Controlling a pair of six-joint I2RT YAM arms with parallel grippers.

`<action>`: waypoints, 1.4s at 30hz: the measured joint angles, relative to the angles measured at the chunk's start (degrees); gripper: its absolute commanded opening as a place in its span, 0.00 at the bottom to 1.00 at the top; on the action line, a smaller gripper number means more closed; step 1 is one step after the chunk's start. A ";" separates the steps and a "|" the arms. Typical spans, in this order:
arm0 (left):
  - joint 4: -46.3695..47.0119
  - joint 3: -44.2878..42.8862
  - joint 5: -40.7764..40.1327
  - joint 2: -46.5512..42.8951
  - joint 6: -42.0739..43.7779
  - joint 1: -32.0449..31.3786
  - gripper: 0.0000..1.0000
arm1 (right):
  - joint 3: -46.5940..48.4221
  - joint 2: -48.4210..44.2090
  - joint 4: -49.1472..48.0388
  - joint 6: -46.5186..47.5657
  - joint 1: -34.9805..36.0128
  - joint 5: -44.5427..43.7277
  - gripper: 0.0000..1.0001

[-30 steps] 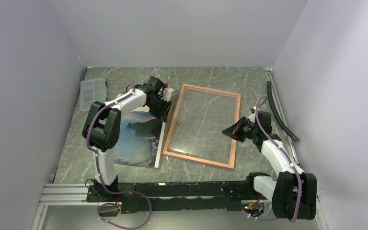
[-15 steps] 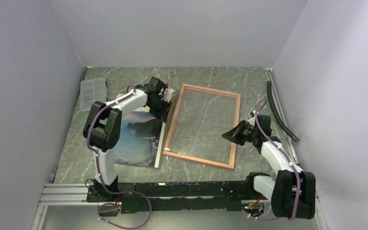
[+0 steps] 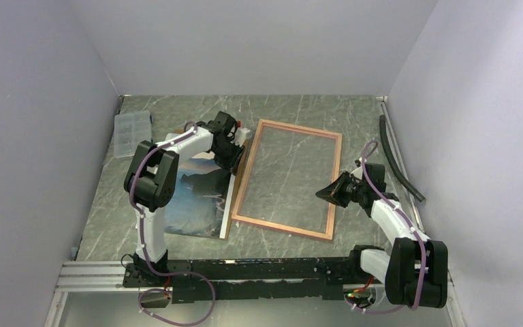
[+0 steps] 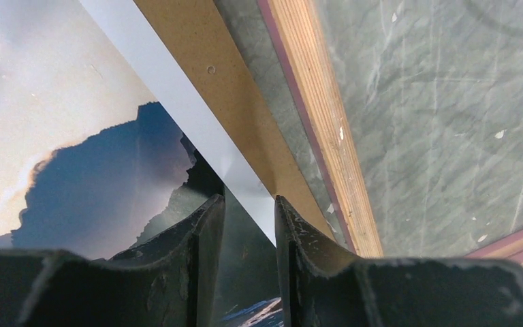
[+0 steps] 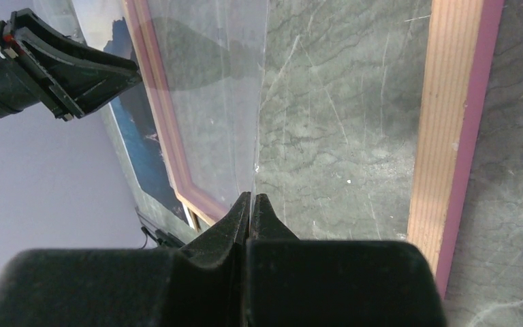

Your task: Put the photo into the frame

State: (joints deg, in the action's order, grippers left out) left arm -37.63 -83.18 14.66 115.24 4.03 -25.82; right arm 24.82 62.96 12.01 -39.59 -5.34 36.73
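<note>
Left arm extended toward upper centre: I see the left gripper [image 4: 248, 204] tips-down, jaws narrowly apart, over the right edge of the photo [image 3: 197, 197], which lies centre-left beside the frame [image 3: 282, 228]. Right arm low, right gripper [image 5: 252, 197] closed on the pane's edge, holding it up.

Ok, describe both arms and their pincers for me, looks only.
The left arm and right arm both have white links between bulky black joint housings, with a thin purple cable looping along each. The left pincer and right pincer are matte black, each with two flat, tapering fingers scuffed pale along the edges.
</note>
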 measured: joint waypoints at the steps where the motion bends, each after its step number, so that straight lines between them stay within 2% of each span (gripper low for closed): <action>1: 0.09 -0.17 -0.02 0.00 0.00 0.00 0.38 | -0.02 0.00 -0.02 0.00 -0.07 0.11 0.00; 12: 0.37 -0.96 -0.17 0.02 0.04 -0.96 0.37 | 0.13 0.00 0.02 0.13 -0.13 0.61 0.00; 26: 0.85 -1.09 -0.85 0.90 0.90 -2.03 0.33 | 4.83 -0.92 1.75 4.94 -0.13 -0.87 0.00; 42: 0.98 -1.09 -1.03 0.92 1.38 -3.13 0.31 | 6.69 4.55 0.13 6.71 -0.13 -0.15 0.00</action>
State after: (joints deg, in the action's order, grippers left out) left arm -36.64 -84.27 13.63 116.16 5.41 -28.95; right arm 31.51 67.51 12.14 -32.88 -5.48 36.58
